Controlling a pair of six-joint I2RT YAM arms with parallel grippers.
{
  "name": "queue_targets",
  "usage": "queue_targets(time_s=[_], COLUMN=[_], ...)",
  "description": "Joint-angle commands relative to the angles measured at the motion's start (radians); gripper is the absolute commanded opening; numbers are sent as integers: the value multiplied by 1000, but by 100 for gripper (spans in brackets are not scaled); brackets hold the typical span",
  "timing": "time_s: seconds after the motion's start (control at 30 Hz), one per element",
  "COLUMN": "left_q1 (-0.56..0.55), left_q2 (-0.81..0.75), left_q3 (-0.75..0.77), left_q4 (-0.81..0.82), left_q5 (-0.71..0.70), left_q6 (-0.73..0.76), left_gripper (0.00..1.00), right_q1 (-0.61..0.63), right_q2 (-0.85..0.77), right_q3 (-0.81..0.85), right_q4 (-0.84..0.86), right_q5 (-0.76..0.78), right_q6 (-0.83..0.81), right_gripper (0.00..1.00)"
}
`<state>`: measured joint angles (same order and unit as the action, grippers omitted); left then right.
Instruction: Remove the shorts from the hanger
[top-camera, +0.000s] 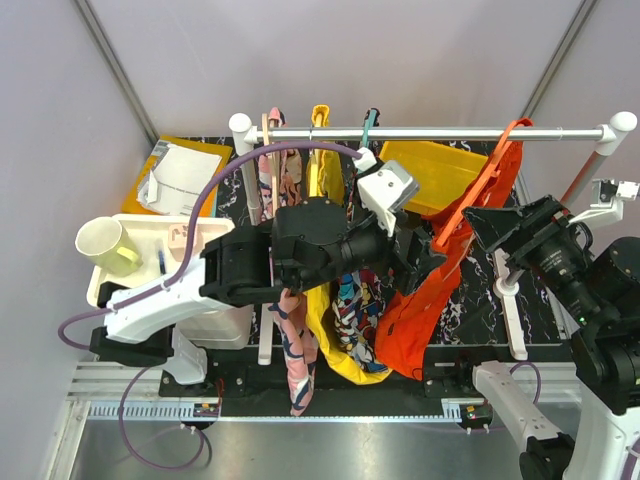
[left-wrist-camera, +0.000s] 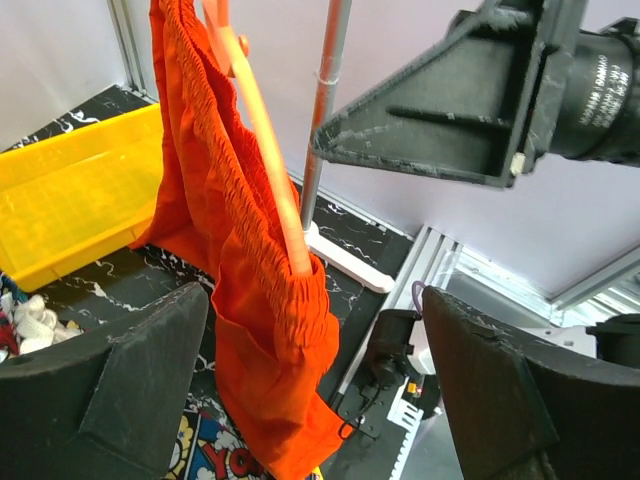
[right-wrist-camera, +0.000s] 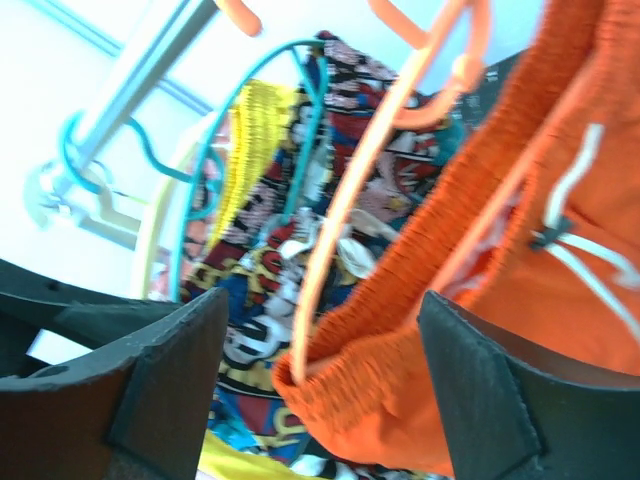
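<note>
shorts (top-camera: 420, 310) on hanger (top-camera: 478, 185), right end of rail (top-camera: 450, 132), bin (top-camera: 430, 170) behind

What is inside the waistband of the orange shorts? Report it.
One arm of the orange hanger runs down into the gathered waistband of the shorts. Its lower end is covered by the fabric, so how far it reaches cannot be seen.

bright, even light fills the top view; the pale walls (top-camera: 350, 60) carry no hard shadows and detail is sharp. the left wrist view is crisp on the shorts (left-wrist-camera: 250, 300), while the left gripper's fingers (left-wrist-camera: 110, 390) sit dark and soft up close. the right wrist view is blown out at upper left, and blur smears the hanger (right-wrist-camera: 338, 225) and drawstring (right-wrist-camera: 572, 185).
</note>
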<state>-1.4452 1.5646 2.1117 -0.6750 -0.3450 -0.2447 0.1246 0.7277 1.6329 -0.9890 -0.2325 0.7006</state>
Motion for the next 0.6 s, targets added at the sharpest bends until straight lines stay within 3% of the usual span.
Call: queue_targets(time_s=[0.0,0.57], left_q1=[-6,-12], left_q2=[-58,-72], left_q3=[-10,-21], left_q4=[41,57], left_q5=[4,47], left_q6=[-28,-34], left_gripper=[91,89], right_q1=[4,4], right_q2=[10,-31], right_q3=[-33,-232], right_q4=[168,323], right_q5=[-88,-169], right_q6=[105,241], right_gripper=[79,52])
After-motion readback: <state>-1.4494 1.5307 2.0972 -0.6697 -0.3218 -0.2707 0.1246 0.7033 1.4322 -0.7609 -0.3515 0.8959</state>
